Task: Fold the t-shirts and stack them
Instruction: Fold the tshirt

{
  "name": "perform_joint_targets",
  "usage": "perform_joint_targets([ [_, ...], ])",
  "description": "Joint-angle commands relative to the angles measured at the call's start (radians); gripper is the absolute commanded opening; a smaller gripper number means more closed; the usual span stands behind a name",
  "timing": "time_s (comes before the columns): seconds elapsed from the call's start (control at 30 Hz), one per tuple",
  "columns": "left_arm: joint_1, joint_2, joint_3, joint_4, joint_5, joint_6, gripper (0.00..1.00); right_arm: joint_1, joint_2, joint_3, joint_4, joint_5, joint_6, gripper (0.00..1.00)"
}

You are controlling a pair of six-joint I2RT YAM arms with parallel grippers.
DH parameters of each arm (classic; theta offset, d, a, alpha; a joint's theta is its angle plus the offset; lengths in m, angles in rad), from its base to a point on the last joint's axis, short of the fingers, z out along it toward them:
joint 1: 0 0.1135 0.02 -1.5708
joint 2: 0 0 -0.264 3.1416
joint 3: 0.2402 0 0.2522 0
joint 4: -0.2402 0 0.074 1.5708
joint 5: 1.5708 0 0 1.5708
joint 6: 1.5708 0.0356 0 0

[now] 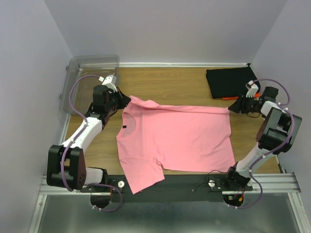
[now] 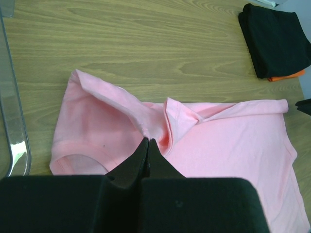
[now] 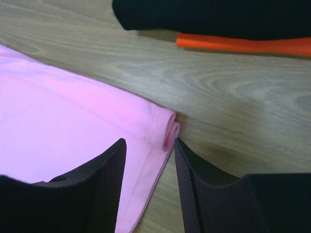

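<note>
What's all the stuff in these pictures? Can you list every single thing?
pink t-shirt: one, salmon pink, spread over the middle of the table
black t-shirt: one, black, folded, far right corner
orange t-shirt: one, orange, under the black one, only an edge showing
clear bin: one, see-through, far left corner
table: one, light wood, under everything
left pincer: one, black, shut on the pink t-shirt's far left part
right pincer: one, black, open at the pink t-shirt's far right corner

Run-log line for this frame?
left gripper shut on pink t-shirt | right gripper open astride hem corner | black t-shirt folded atop orange t-shirt
</note>
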Motion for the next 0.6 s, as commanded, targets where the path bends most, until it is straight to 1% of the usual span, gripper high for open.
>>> perform_joint_targets([
  [0.0,0.008,-0.019,-0.016,0.001,0.028,0.01,0.0,-0.005,0.078,0.08,-0.051,0.0,0.041,0.51],
  [0.17,0.008,-0.017,-0.019,0.003,0.029,0.01,0.0,-0.001,0.17,0.151,-0.052,0.008,0.078,0.49],
  [0.27,0.008,-0.014,-0.018,0.003,0.031,0.01,0.0,0.007,0.199,0.168,-0.054,0.005,0.087,0.49],
  [0.57,0.008,-0.011,-0.018,0.004,0.035,0.011,0.0,0.024,0.212,0.163,-0.058,-0.009,0.077,0.44],
])
